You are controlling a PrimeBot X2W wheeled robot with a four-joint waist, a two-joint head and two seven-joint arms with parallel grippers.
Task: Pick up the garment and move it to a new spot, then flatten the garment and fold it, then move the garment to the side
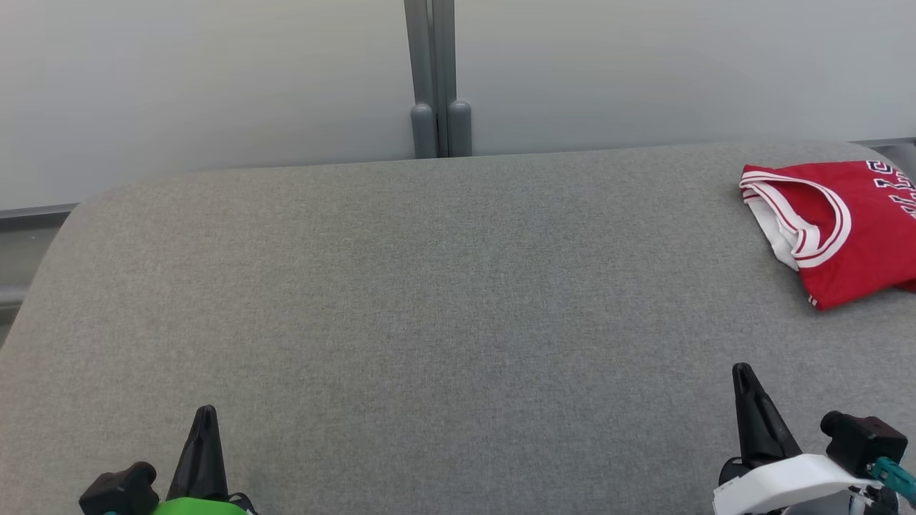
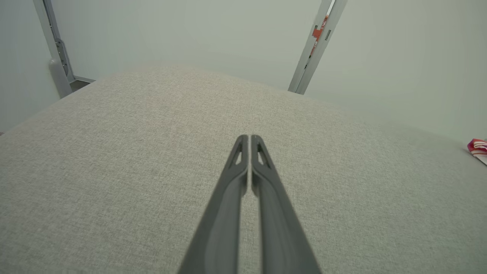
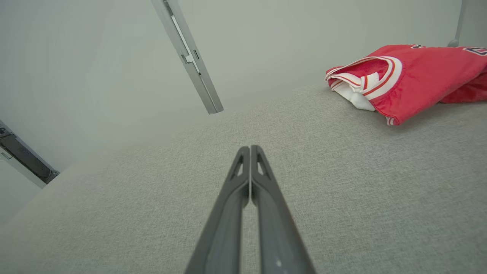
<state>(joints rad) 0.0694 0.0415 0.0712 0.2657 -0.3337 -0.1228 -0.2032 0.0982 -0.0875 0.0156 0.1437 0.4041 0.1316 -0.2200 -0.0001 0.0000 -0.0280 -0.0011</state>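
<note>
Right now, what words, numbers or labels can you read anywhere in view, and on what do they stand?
No text reads whole.
On the red jersey: dark, white-edged lettering, cut off by the head view's right edge and partly folded under; not readable.
On the grey post: an orange sticker, too small and blurred to read.

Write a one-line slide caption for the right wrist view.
Right gripper, fingers shut, over grey surface; red jersey lies apart ahead.
</note>
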